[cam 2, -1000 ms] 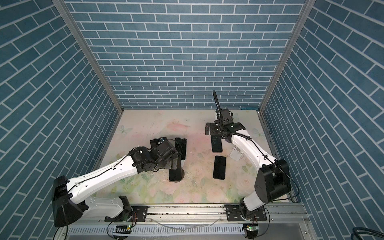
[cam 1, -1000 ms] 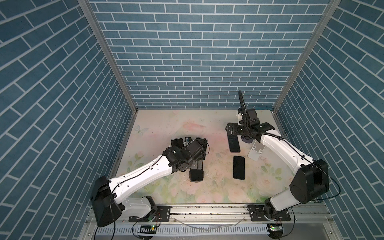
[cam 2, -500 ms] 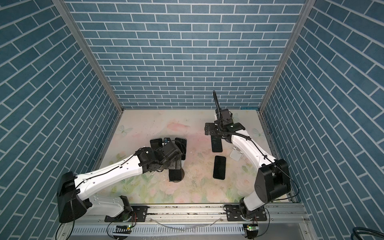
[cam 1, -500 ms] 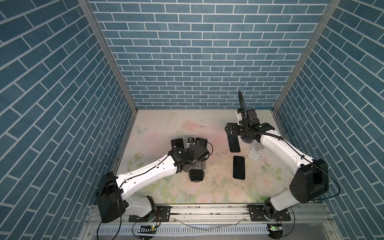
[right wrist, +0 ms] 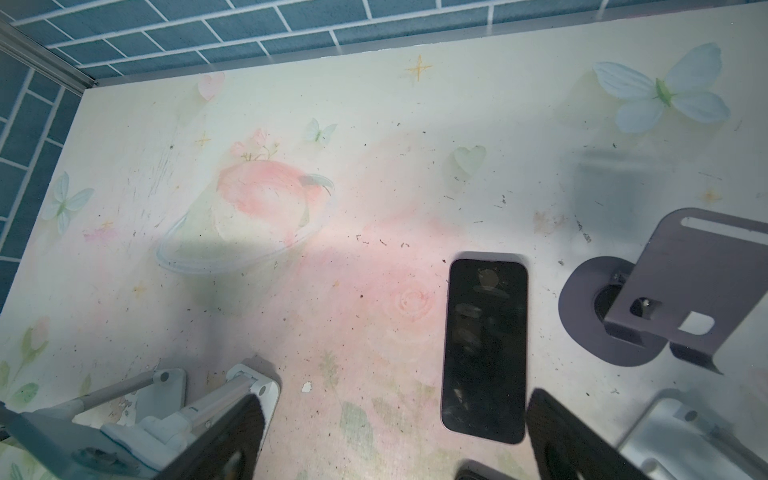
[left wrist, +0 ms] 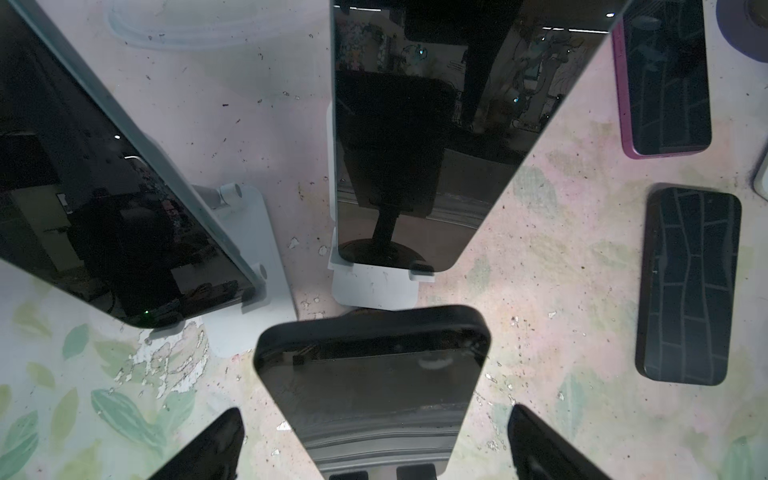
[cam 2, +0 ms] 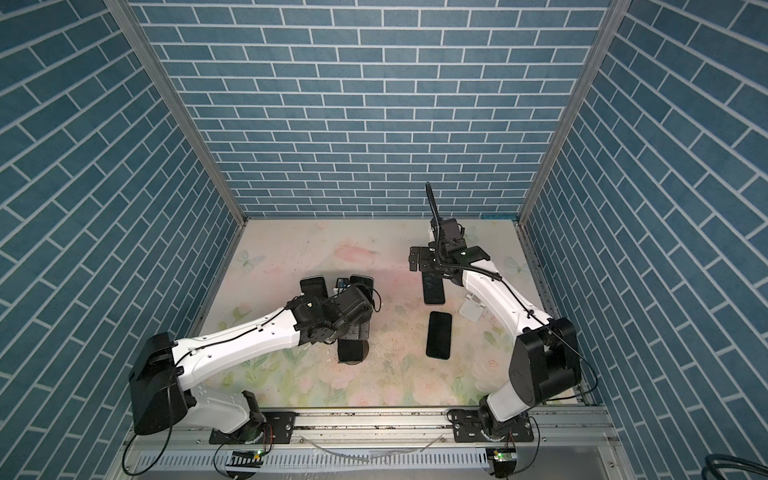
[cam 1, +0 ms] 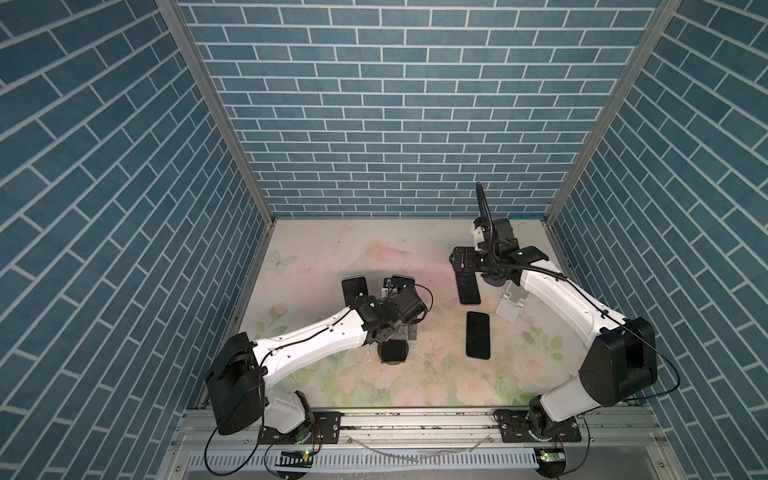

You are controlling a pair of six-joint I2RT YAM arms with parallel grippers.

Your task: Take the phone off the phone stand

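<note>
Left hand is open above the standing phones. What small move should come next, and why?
Probably lower the left hand a little so its fingers straddle the black-cased phone, then close. That phone sits on its stand, lined up between the open fingers, and nothing is gripped yet.

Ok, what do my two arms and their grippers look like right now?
They match: the left arm and right arm have white shells, black joint housings and thin black cables running along them. The left gripper and right gripper are black, with flat dark fingers.
</note>
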